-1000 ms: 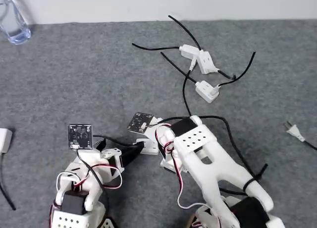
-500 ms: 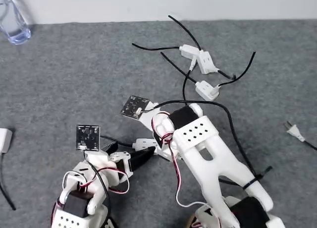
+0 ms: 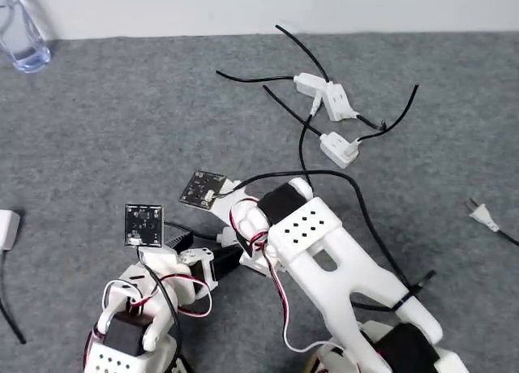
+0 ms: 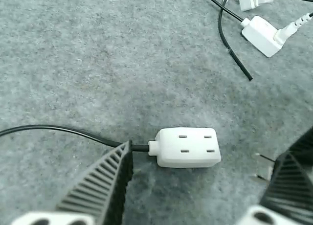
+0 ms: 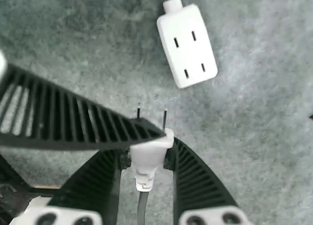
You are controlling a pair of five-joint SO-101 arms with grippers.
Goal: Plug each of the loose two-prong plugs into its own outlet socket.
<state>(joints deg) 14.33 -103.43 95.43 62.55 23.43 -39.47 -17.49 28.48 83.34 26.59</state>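
The right gripper [image 5: 146, 150] pinched the white two-prong plug [image 5: 145, 168], prongs aimed at the white plastic outlet socket [image 4: 188, 146], lower centre of the high view. The left gripper [image 4: 205, 155], spread, straddled the socket, likely to brace it.

Laid with a grey, carpet-like counter [image 3: 89, 138]; bounded at the far edge by a plain white wall [image 3: 243, 8]; evenly lit.

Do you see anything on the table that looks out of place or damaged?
Nothing looks damaged or spilled. One loose plug lies alone toward the high view's right side, far from the outlet socket, while the right gripper holds a second plug.
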